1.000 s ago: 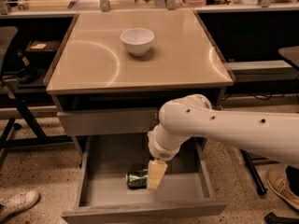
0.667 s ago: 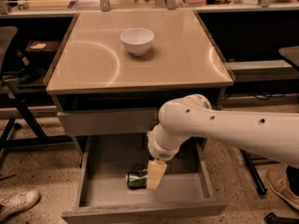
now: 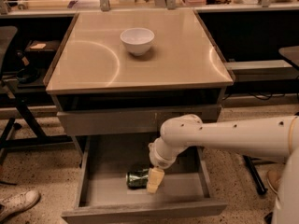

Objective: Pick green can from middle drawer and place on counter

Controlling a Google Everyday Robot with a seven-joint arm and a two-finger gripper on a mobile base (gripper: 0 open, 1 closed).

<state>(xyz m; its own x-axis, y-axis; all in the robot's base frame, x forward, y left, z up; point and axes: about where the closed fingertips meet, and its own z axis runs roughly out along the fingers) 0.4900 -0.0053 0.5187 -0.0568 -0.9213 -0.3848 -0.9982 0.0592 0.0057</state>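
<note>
The green can (image 3: 137, 178) lies on its side on the grey floor of the open middle drawer (image 3: 103, 190). My gripper (image 3: 154, 180) reaches down into the drawer from the right on a white arm. It sits right at the can's right end, its cream fingertips (image 3: 155, 179) against or over the can. The beige counter (image 3: 177, 55) spans the cabinet top above.
A white bowl (image 3: 137, 40) stands on the counter toward the back. A closed drawer front (image 3: 112, 120) sits just above the open drawer. A chair (image 3: 9, 78) stands at the left, a shoe (image 3: 18, 203) on the floor at bottom left.
</note>
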